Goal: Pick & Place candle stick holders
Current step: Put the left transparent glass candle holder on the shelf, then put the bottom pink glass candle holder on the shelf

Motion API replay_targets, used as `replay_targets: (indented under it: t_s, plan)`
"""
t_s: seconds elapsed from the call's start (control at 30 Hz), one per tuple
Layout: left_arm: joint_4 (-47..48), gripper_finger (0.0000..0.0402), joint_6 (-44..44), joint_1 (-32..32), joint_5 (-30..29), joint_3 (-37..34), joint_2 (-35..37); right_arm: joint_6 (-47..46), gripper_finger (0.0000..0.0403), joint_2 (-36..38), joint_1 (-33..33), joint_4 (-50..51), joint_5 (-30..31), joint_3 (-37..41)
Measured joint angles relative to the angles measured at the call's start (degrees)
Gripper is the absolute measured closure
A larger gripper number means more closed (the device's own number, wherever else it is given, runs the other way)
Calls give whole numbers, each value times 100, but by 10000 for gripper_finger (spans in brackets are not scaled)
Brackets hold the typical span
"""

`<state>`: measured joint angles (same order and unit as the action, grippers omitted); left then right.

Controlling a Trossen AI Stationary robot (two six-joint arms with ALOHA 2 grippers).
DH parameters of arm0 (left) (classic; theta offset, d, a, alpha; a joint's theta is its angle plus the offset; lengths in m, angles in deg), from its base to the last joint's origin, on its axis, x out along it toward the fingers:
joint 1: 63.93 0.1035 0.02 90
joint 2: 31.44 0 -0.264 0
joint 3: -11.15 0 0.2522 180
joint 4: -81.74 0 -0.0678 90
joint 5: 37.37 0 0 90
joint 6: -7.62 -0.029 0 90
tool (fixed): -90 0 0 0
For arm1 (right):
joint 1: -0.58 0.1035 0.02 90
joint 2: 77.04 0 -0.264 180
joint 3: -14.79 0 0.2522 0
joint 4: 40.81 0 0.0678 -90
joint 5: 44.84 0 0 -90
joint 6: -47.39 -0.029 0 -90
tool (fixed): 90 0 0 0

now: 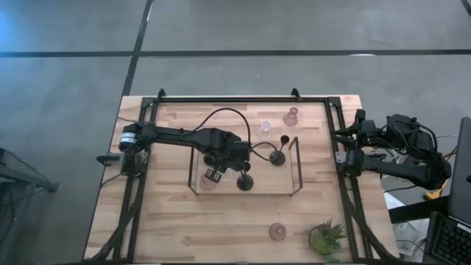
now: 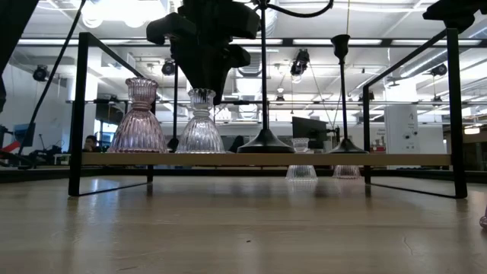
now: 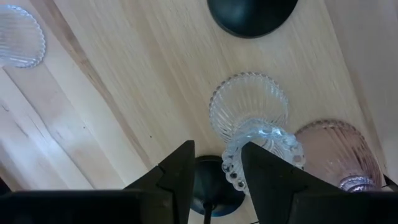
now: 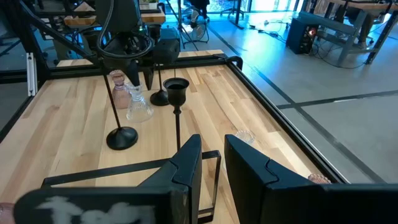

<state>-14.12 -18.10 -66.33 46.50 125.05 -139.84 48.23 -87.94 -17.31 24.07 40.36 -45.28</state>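
left gripper (image 1: 218,171) over the clear holder (image 1: 229,174) on the rack (image 1: 297,165); tipping is the risk.

high view: the right gripper (image 1: 344,146) waits at the table's right edge. a pink holder (image 1: 208,181) stands just beside the clear one, two black holders (image 1: 244,181) close by.
low view: clear holder (image 2: 201,122) upright on the shelf, gripper above its top.
left wrist view: fingers (image 3: 180,171) spread, one beside the clear rim; a skewed close could knock it into the pink holder (image 3: 336,149).
right wrist view: right fingers parted, empty.
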Motion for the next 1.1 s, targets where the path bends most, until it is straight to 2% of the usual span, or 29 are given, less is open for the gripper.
replay_targets:
  t_s: [0.73, 1.1]
  plan:
    - [-47, 266, 129, -1, -234, 17, 57, 0, 339, -2, 0, 0, 0, 0]
    - [159, 266, 244, -6, -238, 302, 63, 0, 339, 0, -2, 2, 0, 2]
